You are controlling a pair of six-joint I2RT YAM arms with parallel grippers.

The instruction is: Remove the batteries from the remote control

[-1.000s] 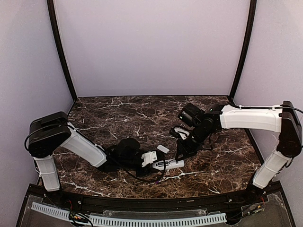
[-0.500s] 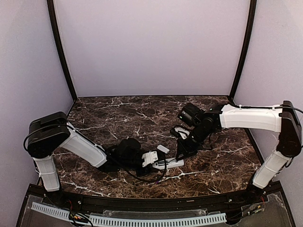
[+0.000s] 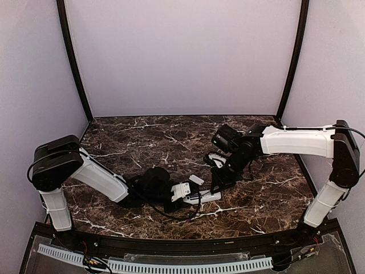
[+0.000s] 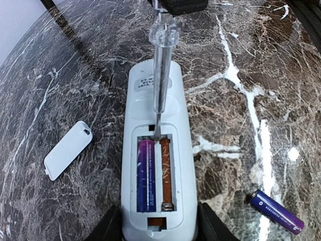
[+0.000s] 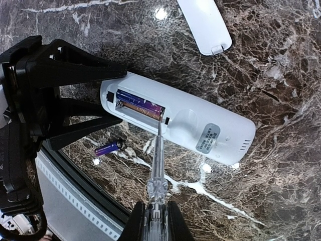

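Cover (image 4: 67, 149) lay left of remote control (image 4: 178, 120) | left gripper (image 4: 159, 232) grasped its near end, seated battery (image 4: 145, 175) in open bay | right gripper (image 5: 154, 228) clenched screwdriver (image 5: 156, 165), tip at bay edge | loose battery (image 4: 277, 212) just right | label (image 5: 209, 136) unreadable
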